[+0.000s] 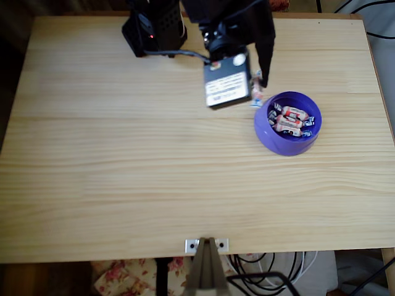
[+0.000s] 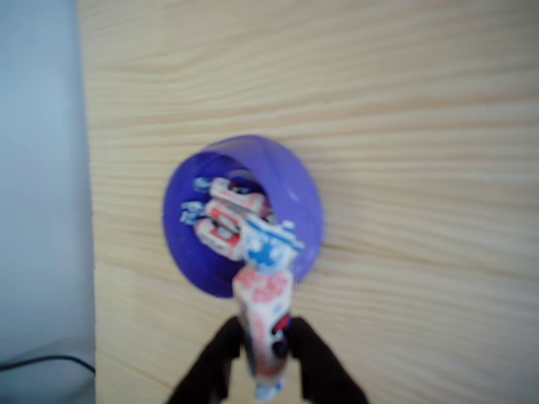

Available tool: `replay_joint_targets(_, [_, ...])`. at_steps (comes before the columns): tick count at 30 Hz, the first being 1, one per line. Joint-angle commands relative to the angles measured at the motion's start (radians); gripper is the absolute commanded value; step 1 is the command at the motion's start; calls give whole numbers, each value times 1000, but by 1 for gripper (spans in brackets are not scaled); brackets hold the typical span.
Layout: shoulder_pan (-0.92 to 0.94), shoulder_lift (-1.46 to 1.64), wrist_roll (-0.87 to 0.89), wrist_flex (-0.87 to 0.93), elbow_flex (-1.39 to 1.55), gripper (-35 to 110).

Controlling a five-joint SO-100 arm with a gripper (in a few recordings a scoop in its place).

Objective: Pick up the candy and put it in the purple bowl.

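- Pale pine-plank table, grain lengthwise; cables and flowered cloth below near edge in overhead view.
- Round blue-violet plastic bowl with thick sloping sides, upright on table toward right of overhead view; several wrapped sweets already inside.
- Small oblong wrapped candy, orange-pink and white with twisted blue-and-white ends, clamped upright between two black fingers; in overhead view seen as a small wrapped shape just beside bowl's left rim, off the table.
- Black two-finger gripper closed on lower part of candy, upper twist pointing toward bowl in wrist view.
- Black arm with white-labelled motor block reaching in from far edge of table.
- Step judged: carry phase, candy lifted and brought near bowl, not yet over its opening.
- Next move judged to call for: short shift across rim until candy hung above bowl's hollow, then opening of fingers.
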Motion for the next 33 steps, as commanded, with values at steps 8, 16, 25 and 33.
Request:
replay_joint_targets(8, [-54, -265, -46, -126, -262, -1])
replay_joint_targets(16, [-80, -400, -84, -175, -342, -1])
replay_joint_targets(25, [-140, -486, -64, -230, -341, -1])
replay_joint_targets(33, [-169, -535, -51, -238, -370, 2])
